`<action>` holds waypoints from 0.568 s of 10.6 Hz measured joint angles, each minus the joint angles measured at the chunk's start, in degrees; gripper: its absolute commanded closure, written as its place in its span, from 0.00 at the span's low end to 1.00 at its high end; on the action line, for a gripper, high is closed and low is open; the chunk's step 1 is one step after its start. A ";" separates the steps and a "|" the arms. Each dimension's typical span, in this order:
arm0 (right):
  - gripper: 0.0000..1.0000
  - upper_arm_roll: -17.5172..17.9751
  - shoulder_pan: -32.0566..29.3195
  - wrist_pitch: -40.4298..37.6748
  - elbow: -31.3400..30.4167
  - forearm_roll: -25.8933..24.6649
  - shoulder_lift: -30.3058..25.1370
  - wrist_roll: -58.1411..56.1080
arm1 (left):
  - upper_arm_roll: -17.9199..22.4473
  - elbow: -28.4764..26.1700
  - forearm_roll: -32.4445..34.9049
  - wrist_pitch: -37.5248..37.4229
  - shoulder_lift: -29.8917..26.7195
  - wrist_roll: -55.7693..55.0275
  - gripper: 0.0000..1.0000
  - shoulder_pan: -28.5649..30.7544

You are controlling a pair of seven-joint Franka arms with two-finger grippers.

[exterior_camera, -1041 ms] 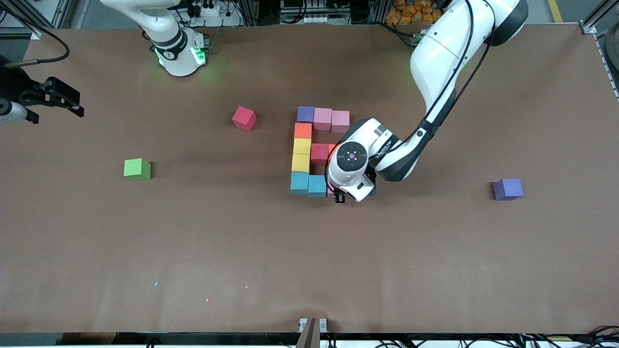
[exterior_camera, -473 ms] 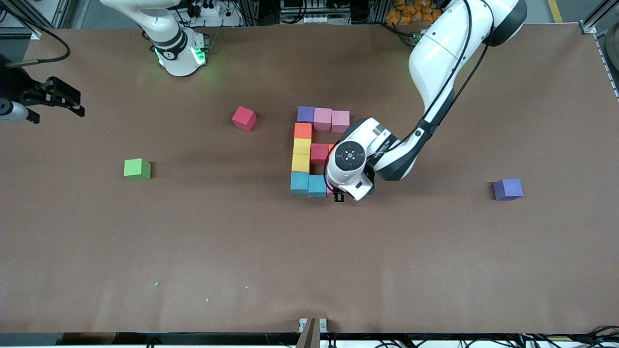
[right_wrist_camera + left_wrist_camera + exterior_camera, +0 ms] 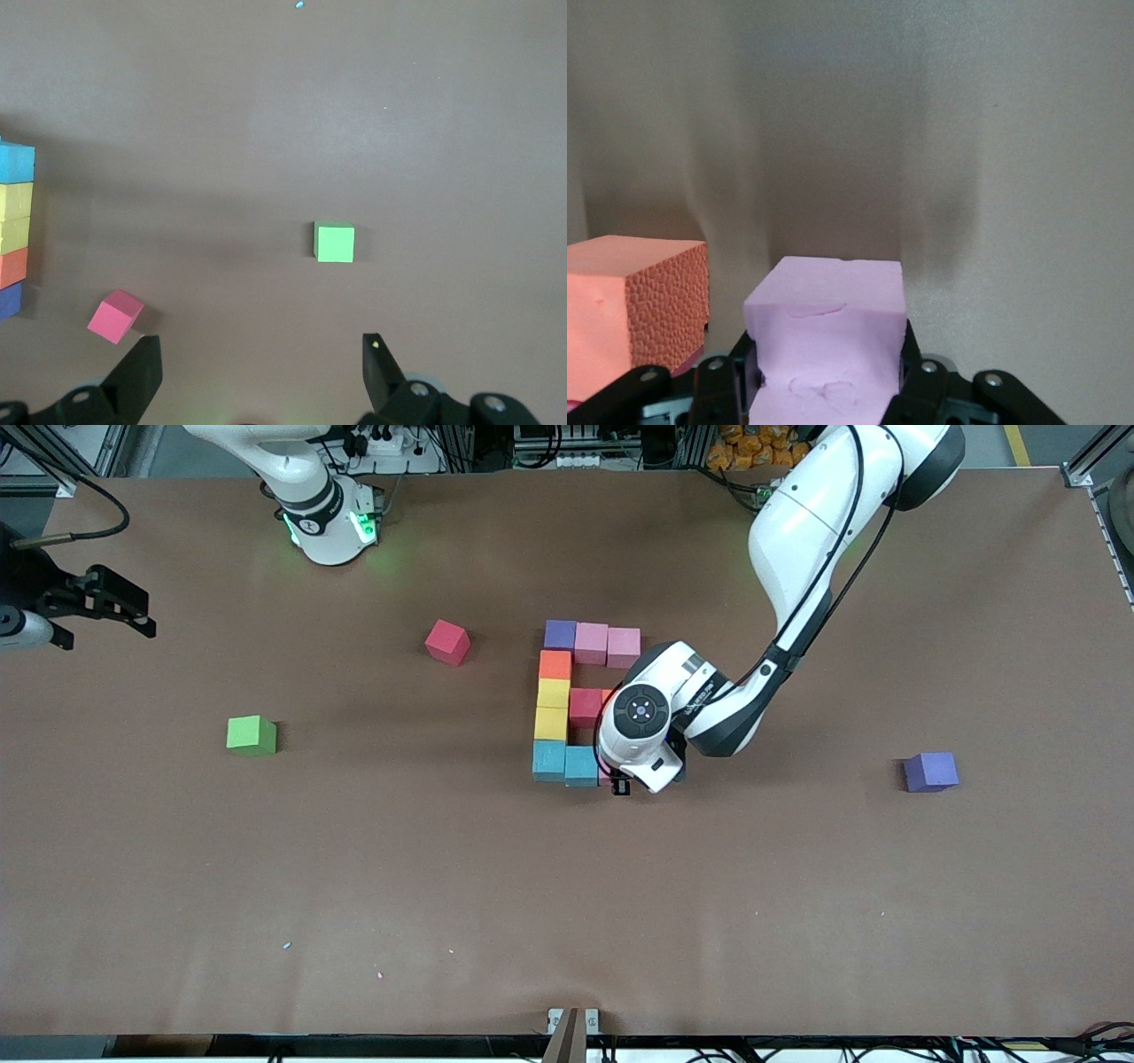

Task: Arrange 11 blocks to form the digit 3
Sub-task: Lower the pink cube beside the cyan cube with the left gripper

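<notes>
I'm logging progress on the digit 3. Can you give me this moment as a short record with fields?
figure: digit 3 nearly built mid-table
left gripper: shut on pink block, at the figure's near bar, beside blue block
right gripper: open, waiting above the table at its own end
loose cubes: red, green, purple

Pink block [image 3: 828, 341] in the digit 3 [image 3: 567, 704], mostly arm-hidden.

matt, pitted foam pink block [image 3: 828, 341] and orange block [image 3: 633, 305]; smooth matt brown table [image 3: 567, 886].
</notes>
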 measured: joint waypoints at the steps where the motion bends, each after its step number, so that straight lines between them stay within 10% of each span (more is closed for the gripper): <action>1: 0.00 0.04 0.00 -0.09 0.00 0.00 0.00 0.10 | 0.00 0.01 0.00 0.00 0.00 0.00 0.12 -0.04; 6: 0.00 0.11 0.00 -0.15 0.00 0.00 0.00 0.29 | 0.00 0.27 0.00 0.02 0.02 0.36 0.00 -0.28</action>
